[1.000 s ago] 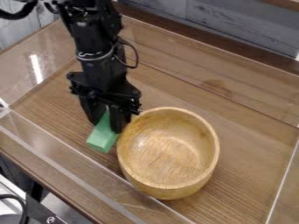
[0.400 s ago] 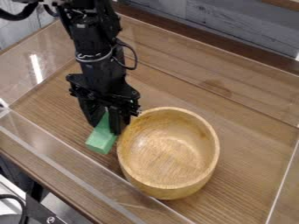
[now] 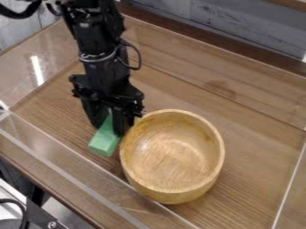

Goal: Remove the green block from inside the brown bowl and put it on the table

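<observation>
Nothing is shifting between the earlier views and this one: arm, bowl and block are all keeping their places. Largest in view, the worktop (image 3: 227, 85) is lying bare apart from the task's things, with clear low walls standing along its edges. Next, the brown bowl (image 3: 174, 154) is sitting upright toward the near side, and its hollow is showing empty. Above its left rim, the black robot arm (image 3: 98, 49) is reaching straight down. Its pincer (image 3: 110, 119) is standing over the green block (image 3: 106, 139), with the fingers clamping the block's upper end. Smallest, the block is lying outside the bowl, just beside its left rim, apparently resting on the worktop. Judged from this, the removal is done; carrying the block further back, letting go and backing away appear to be remaining.
</observation>
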Controlling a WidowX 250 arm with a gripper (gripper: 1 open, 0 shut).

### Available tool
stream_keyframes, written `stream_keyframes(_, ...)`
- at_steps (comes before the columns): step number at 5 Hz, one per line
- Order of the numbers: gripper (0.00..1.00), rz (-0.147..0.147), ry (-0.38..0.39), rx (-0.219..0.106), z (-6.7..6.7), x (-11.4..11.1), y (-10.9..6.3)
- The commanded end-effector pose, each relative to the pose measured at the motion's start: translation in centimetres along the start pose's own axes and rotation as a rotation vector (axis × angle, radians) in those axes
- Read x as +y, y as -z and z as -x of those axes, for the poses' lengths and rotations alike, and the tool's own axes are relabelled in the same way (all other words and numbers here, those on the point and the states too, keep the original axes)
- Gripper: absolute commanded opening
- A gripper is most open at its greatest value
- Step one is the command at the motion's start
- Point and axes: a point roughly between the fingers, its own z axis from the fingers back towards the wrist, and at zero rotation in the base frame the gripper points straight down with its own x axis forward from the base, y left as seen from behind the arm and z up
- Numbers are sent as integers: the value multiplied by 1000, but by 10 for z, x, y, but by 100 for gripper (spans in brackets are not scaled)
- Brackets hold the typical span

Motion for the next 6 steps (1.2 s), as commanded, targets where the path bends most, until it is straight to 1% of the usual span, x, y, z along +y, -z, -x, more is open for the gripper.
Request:
stream_keyframes(1, 0, -3, -6, -44, -12, 2, -11)
stream_keyframes(6, 0, 9, -10, -43, -23, 3, -14)
